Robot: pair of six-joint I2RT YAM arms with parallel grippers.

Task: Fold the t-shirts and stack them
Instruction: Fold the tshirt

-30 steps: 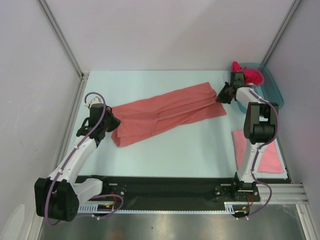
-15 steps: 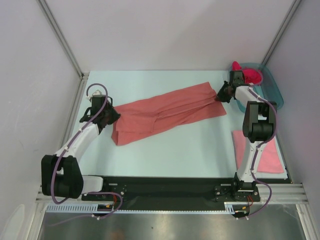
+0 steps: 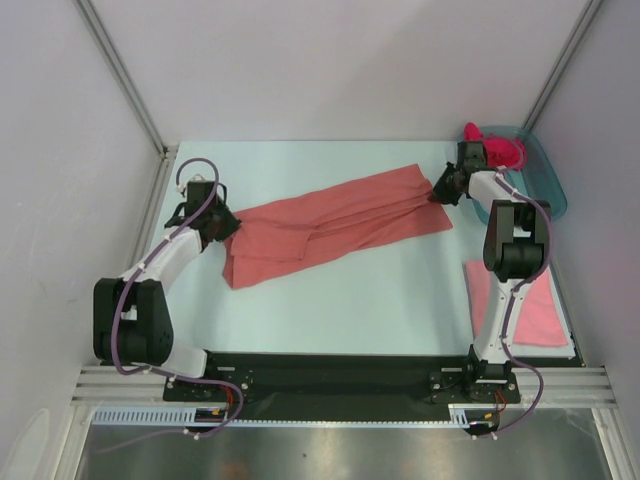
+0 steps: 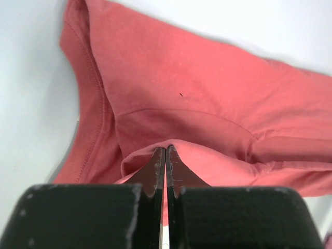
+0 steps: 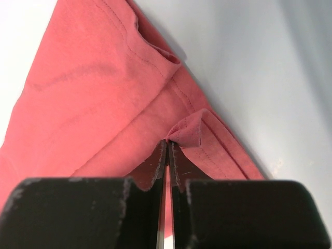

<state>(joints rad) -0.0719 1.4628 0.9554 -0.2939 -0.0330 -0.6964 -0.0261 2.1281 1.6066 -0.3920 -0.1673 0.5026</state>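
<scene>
A salmon-coral t-shirt lies stretched long across the table, folded lengthwise. My left gripper is shut on its left end, with a fold of the cloth pinched between the fingers. My right gripper is shut on the far right corner, a bit of hem bunched at its tips. A lighter pink t-shirt lies folded flat at the near right. A bright magenta t-shirt sits crumpled in the teal tub.
The teal plastic tub stands at the far right corner by the wall. White walls close the table on three sides. Both arm bases sit on the black rail at the near edge.
My left arm has swung toward the far left, carrying the shirt's left end with it. The right gripper has stayed at the far right corner.
</scene>
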